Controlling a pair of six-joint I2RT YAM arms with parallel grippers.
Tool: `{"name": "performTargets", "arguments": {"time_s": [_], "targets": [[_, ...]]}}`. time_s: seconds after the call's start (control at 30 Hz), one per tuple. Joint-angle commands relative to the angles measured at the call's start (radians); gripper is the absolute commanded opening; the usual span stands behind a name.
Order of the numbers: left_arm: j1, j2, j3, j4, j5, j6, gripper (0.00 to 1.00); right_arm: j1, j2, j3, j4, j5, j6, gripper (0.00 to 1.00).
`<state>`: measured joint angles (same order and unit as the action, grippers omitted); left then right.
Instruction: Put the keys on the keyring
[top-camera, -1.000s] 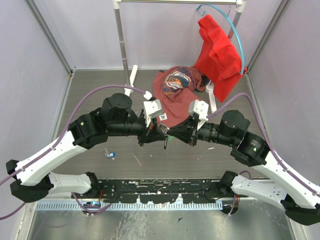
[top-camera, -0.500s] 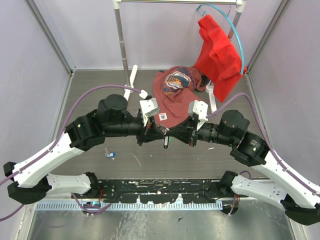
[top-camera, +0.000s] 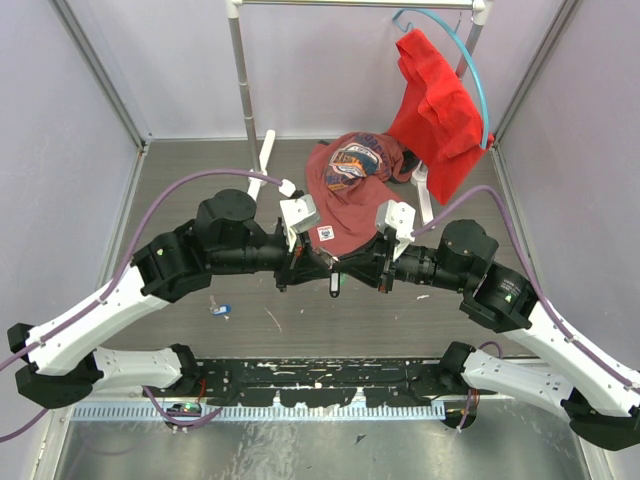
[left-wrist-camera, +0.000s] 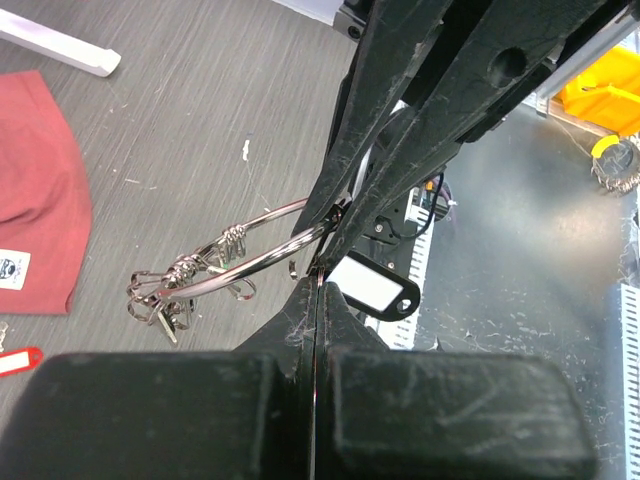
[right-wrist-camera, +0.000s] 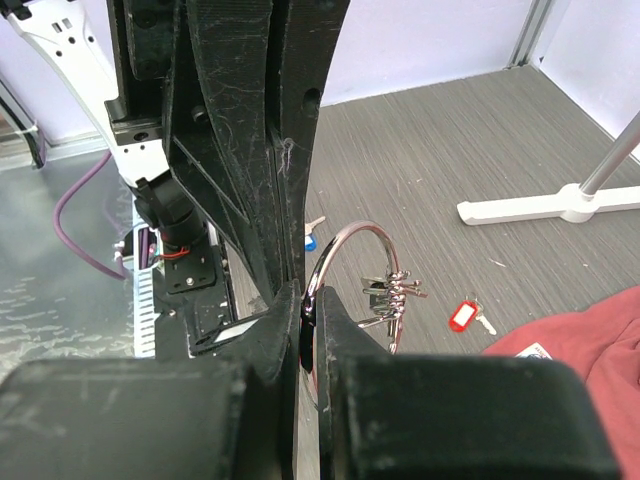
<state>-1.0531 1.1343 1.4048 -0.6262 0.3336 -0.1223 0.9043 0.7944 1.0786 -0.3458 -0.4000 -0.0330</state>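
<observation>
The keyring (left-wrist-camera: 262, 232) is a silver wire ring held in the air between both grippers, with a bunch of small metal clips hanging at its far side. My right gripper (right-wrist-camera: 308, 300) is shut on the keyring (right-wrist-camera: 345, 250). My left gripper (left-wrist-camera: 318, 285) is shut on a thin key whose black-and-white tag (left-wrist-camera: 372, 285) sticks out at the fingertips, right against the ring. In the top view the two grippers meet at mid-table (top-camera: 335, 260), and the tag (top-camera: 335, 284) dangles below them. I can just make out a green tag.
A red-tagged key (right-wrist-camera: 465, 315) and a blue-tagged key (top-camera: 222, 310) lie loose on the grey table. A red shirt (top-camera: 345, 185) lies behind the grippers, and another (top-camera: 440, 100) hangs on a white rack (top-camera: 240, 90). Walls close in on both sides.
My left wrist has shifted slightly to the left. The grippers stay joined at the ring, and the dangling tag has barely moved.
</observation>
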Motion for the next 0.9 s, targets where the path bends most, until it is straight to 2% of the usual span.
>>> {"name": "performTargets", "arguments": {"time_s": [0.0,0.43,0.87], "targets": [[0.002,0.010,-0.021,0.065,-0.066,-0.033,0.00,0.005,-0.023,0.011,0.072,-0.052,0.007,0.00],[0.006,0.032,-0.031,0.034,-0.125,-0.085,0.00,0.005,-0.033,0.007,0.071,-0.044,0.004,0.00],[0.030,0.043,-0.069,0.074,-0.086,-0.191,0.00,0.005,-0.074,-0.017,0.099,-0.005,0.009,0.00]]}}
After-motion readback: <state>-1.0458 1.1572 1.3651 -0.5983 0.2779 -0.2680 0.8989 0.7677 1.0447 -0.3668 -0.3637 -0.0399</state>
